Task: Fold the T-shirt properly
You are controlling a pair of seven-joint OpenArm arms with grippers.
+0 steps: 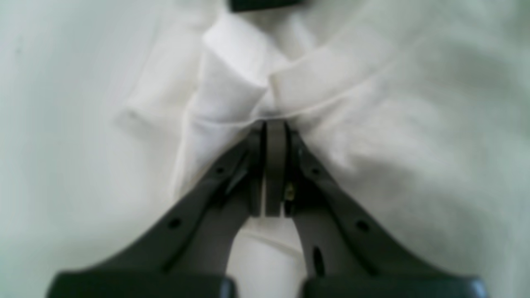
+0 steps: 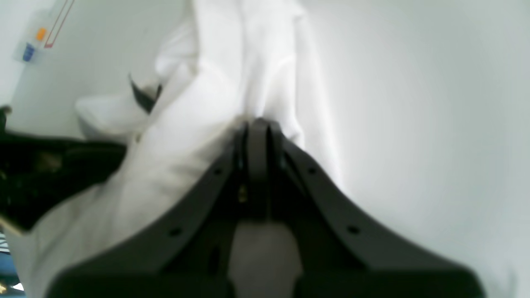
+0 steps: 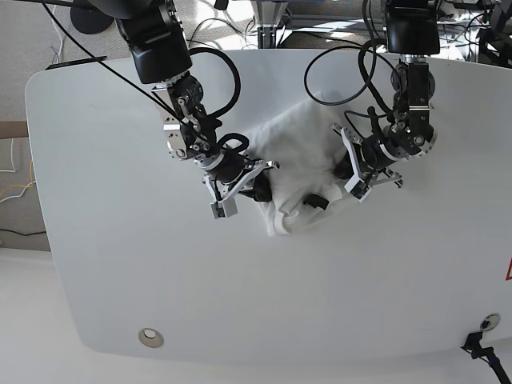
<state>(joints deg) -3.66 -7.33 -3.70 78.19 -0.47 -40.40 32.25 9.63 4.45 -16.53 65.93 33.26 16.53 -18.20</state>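
The white T-shirt point(image 3: 298, 160) lies crumpled between both arms in the middle of the table, and its black neck label point(image 3: 316, 200) shows near its front edge. My right gripper point(image 3: 264, 190) is shut on the shirt's left edge. In the right wrist view this right gripper point(image 2: 258, 123) pinches bunched white T-shirt point(image 2: 186, 124) fabric, with the label point(image 2: 143, 98) to its left. My left gripper point(image 3: 342, 172) is shut on the shirt's right edge. In the left wrist view the left gripper point(image 1: 275, 124) clamps a hemmed fold of the T-shirt point(image 1: 232, 66). The chest print is hidden.
The white table point(image 3: 120, 264) runs wide around the shirt. A round metal grommet point(image 3: 149, 338) sits near its front left edge. Black cables point(image 3: 336, 72) loop above the shirt at the back. The dark body of the other arm point(image 2: 45, 165) fills the right wrist view's left side.
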